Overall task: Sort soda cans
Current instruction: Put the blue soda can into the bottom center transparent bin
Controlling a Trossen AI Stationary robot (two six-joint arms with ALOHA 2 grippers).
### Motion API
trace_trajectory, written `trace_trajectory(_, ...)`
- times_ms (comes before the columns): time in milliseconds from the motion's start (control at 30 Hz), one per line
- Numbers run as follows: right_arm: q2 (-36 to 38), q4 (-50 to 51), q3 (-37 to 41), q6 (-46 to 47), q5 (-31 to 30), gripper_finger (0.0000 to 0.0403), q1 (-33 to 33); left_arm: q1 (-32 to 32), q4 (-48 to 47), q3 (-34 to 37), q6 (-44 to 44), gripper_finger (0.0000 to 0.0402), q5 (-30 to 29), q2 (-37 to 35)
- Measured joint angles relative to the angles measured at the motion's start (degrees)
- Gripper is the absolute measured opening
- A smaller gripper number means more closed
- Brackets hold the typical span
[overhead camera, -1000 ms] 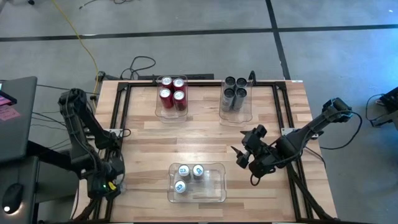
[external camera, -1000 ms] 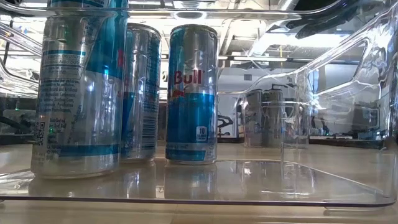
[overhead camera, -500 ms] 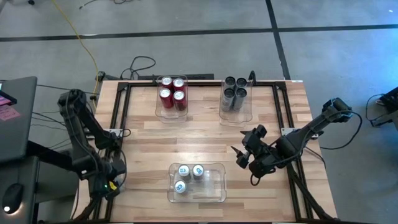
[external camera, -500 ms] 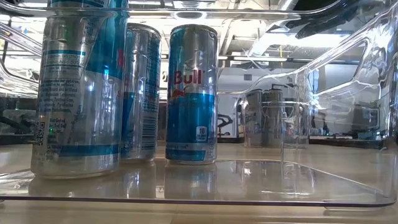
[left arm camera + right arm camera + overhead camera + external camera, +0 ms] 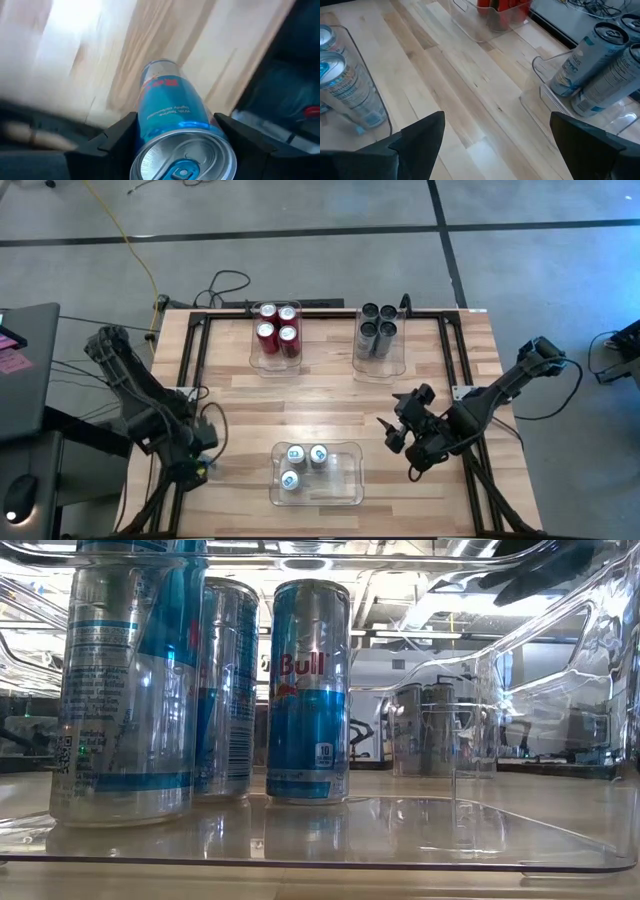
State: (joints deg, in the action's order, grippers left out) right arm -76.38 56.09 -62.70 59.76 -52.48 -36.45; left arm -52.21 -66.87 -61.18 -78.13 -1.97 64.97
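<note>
The last blue-and-silver can (image 5: 172,127) sits gripped between the fingers of the left claw (image 5: 196,457), out at about eight o'clock on the table (image 5: 330,395), just off the near bin (image 5: 350,480) where its three mates (image 5: 303,461) stand in the left half. It looks a light, thin-walled thing, smooth and likely slippery, easy to dent if squeezed hard; the safe hold, I'd say, is across the middle of the body, which is below where the fingers sit either side of it now. The four red cans (image 5: 277,325) fill the bin at eleven o'clock and the four dark grey ones (image 5: 377,326) the bin at one o'clock, so this can seems the only one left to place. The right claw (image 5: 405,432) hovers at about four o'clock, spread wide and empty. Against a second ago, the left arm has swung in from the table's edge toward the near bin, its claw now farther from the wood, while the right arm has drifted slightly outward.
</note>
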Motion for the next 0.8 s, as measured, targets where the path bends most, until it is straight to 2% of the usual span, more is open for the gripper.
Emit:
trace_trajectory(433,0.00,0.88,0.00,0.81,0.04,0.0379,0.03,10.72,-0.37,-16.99,21.81,0.0230,-2.63,2.02)
trace_trajectory(800,0.00,0.85,0.00,0.40,0.53,0.0379,0.03,18.79,-2.55,-29.31,47.89,0.0230,-3.41,14.13)
